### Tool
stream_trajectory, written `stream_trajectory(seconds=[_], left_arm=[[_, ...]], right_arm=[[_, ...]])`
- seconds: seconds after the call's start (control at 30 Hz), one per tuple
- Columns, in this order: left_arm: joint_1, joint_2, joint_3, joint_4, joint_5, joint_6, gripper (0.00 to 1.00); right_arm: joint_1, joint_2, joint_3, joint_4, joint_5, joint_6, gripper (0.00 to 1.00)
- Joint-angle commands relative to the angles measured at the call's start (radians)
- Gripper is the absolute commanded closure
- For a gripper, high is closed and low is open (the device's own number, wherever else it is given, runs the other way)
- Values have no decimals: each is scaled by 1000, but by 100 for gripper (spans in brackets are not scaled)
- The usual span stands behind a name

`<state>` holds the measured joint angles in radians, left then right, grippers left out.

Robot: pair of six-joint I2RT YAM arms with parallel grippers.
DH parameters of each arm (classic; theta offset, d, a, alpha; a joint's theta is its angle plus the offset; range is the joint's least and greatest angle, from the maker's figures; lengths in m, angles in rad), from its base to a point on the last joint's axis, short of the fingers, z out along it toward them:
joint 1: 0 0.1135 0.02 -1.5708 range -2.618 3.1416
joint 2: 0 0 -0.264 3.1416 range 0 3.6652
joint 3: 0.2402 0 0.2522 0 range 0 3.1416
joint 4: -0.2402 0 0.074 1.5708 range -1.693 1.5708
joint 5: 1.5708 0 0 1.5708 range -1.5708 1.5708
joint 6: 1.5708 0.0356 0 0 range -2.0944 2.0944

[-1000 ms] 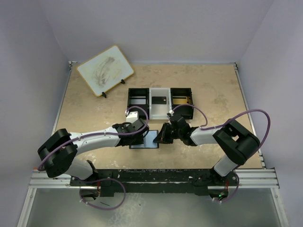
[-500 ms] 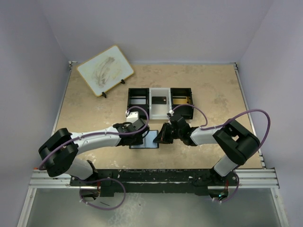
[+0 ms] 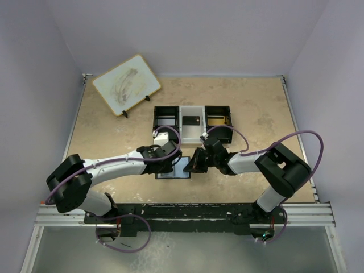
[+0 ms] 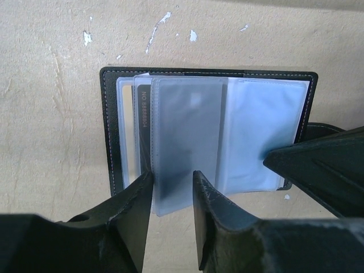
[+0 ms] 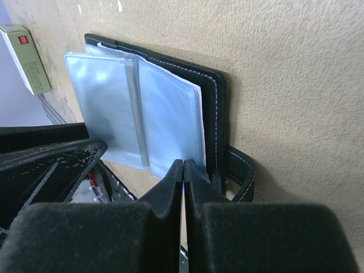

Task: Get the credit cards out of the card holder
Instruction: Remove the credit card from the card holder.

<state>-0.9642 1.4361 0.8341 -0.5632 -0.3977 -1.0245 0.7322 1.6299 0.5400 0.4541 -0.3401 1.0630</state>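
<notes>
The card holder [image 3: 183, 169] lies open on the table between both grippers, black outside [image 4: 108, 131] with pale clear sleeves inside [image 5: 219, 114]. A pale grey clear sleeve lifts up toward me, and a dark card with a printed number [image 4: 143, 125] sits behind it. My left gripper [image 4: 173, 179] is open, its fingers standing either side of the grey sleeve's lower edge. My right gripper [image 5: 183, 164] is shut, tips resting on the right-hand sleeve's lower edge. Seen from above, the left gripper [image 3: 169, 161] and the right gripper [image 3: 196, 165] flank the holder.
A black-and-white three-compartment tray [image 3: 156, 119] stands behind the grippers, with a dark flat rectangle [image 3: 191, 120] in its middle section. A small white-and-red box [image 3: 161, 137] sits by my left wrist. A whiteboard on a stand [image 3: 125, 84] leans at the back left.
The left gripper's jaws have narrowed around the grey sleeve's edge and the wrist has shifted slightly. The right arm has not moved.
</notes>
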Motion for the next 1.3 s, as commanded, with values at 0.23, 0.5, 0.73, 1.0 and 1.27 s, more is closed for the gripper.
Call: stream_trajectory(seconds=[0.23,0.5,0.73,1.0,1.27], left_arm=[[-14,-62,19,108,32,14,74],[-15,-75,8,129,40,6,72],[-14,-47,32,62,8,8,69],[-15,-42,79,-30,-43,24,58],[-16,25,87,-21,8,36,58]], right_arm=[[4,35,-2,-95,29,-33,96],[4,35,-3,-94,29,-33,97],[4,35,-3,-95,28,-35,97],[4,38,1,-95,26,-38,97],[4,42,6,-100,26,-41,97]])
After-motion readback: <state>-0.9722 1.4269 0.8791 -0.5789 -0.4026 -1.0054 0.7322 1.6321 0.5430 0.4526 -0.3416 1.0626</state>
